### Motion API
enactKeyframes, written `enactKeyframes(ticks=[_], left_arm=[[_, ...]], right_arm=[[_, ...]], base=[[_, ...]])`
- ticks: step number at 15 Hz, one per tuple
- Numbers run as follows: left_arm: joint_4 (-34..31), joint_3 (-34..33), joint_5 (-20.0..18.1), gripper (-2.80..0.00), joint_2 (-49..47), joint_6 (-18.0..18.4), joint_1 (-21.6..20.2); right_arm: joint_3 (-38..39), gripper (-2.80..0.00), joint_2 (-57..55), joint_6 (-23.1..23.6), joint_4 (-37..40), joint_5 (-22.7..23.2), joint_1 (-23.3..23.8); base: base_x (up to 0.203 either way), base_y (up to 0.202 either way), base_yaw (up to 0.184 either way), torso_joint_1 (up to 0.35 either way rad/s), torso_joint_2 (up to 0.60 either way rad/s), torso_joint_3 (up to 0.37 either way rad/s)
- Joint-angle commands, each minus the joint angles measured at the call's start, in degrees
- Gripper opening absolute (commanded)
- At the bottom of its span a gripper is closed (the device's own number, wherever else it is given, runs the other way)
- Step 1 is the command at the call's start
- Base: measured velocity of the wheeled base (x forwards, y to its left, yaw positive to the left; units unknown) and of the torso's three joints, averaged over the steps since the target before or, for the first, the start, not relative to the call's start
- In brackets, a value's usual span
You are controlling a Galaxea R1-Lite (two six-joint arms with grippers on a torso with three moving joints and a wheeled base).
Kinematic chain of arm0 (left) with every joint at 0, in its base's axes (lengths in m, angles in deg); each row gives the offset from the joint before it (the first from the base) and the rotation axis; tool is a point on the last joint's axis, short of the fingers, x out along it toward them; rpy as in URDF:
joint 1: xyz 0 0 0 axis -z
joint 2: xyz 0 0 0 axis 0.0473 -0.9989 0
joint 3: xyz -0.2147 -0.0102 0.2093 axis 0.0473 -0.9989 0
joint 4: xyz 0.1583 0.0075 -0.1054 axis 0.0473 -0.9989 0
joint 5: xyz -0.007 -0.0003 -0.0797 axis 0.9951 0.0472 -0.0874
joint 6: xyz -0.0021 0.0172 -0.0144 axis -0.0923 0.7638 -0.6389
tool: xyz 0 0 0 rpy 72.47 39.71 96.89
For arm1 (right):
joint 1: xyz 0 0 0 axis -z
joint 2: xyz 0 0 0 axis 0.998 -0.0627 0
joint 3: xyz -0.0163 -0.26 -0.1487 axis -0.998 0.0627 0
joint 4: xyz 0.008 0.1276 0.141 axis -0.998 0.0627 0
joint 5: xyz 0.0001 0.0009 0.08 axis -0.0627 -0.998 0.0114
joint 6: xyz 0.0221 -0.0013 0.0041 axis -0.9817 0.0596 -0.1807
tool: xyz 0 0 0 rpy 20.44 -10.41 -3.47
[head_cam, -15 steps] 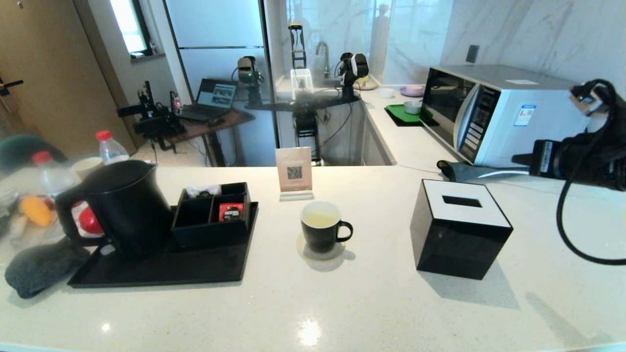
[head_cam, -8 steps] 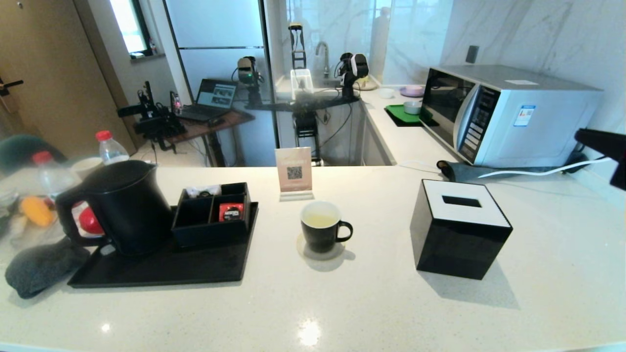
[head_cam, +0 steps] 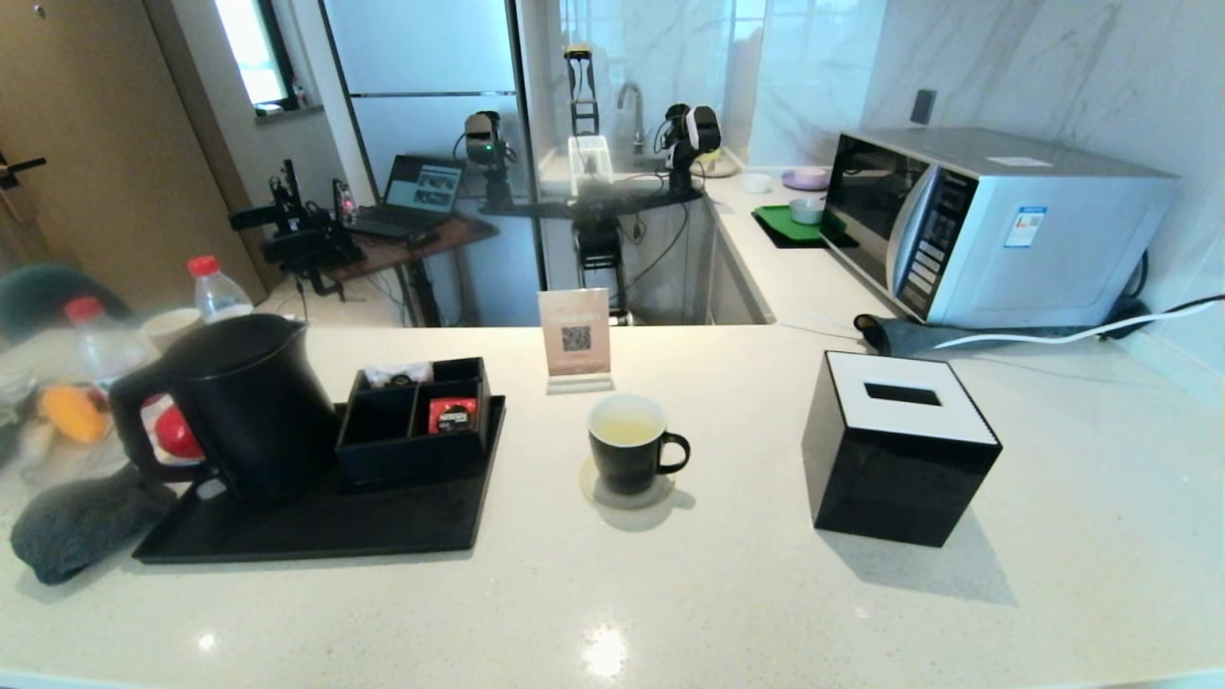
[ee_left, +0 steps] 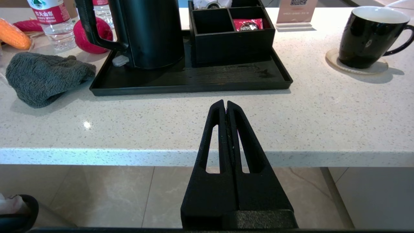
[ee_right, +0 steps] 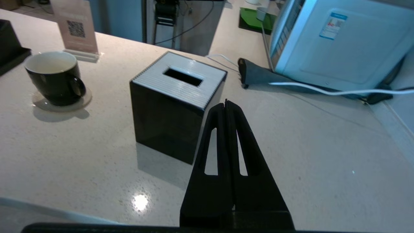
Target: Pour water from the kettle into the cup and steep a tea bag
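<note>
On its coaster, the small black ceramic mug already holds pale liquid; the matte black kettle stands on the tray. Both grippers hang clenched, empty; no tea bag visible.

Bright daylight, ceiling glare spots on the countertop, soft shadows, blurred left edge.

— What's on my counter?
— I count one kettle, one cup, one tissue box, two water bottles, one microwave, one tray.
</note>
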Motion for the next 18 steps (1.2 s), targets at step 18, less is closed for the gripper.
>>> enactKeyframes(ticks=[18], left_arm=[[-0.04, 0.0, 0.04, -2.8, 0.02, -0.02, -0.01]], right_arm=[[23.0, -2.8, 36.29, -1.0, 14.19, -4.03, 0.84]], base=[[0.0, 0.0, 0.0, 0.0, 0.0, 0.0]])
